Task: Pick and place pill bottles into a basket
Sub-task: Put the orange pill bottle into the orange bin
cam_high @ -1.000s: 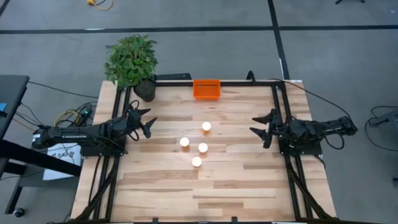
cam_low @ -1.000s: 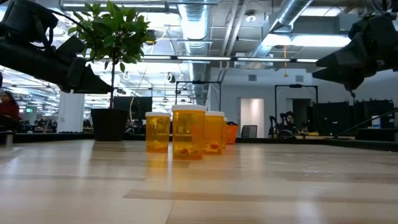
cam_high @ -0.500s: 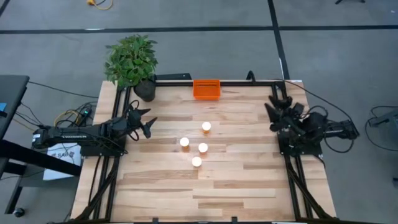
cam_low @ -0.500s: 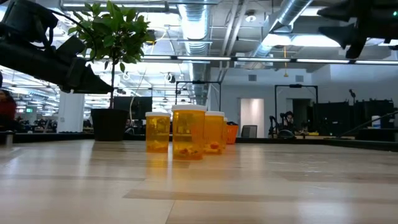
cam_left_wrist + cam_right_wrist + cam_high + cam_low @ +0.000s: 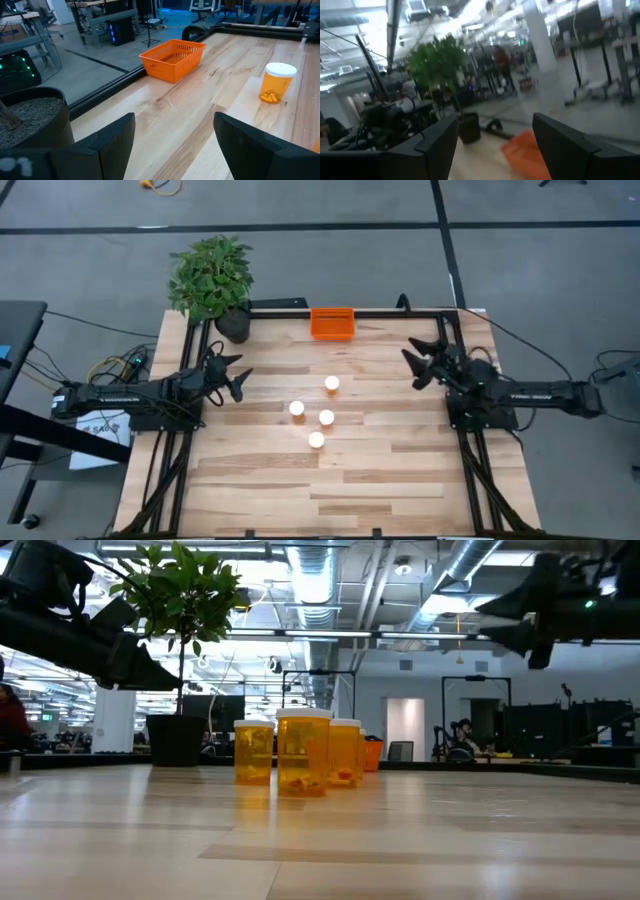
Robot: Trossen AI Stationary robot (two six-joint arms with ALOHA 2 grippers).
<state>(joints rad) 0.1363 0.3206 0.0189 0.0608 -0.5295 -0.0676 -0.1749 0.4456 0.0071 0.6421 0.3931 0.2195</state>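
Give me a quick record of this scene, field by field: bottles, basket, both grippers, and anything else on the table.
pill bottles: four, standing in a cluster mid-table, white caps on
basket: orange, at the table's far edge, no bottles in it
left gripper: open, hovering at the left side, holding nothing
right gripper: open, raised at the right side, holding nothing
potted plant: at the far left corner
task progress: no bottle picked yet

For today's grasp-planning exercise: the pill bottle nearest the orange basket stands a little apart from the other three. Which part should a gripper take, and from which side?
Grip the pill bottle across its round white cap or just under it, coming straight down from above. It stands upright, its cylinder suits two opposed fingers, and the bare table around it probably leaves room. The open right gripper is nearer.
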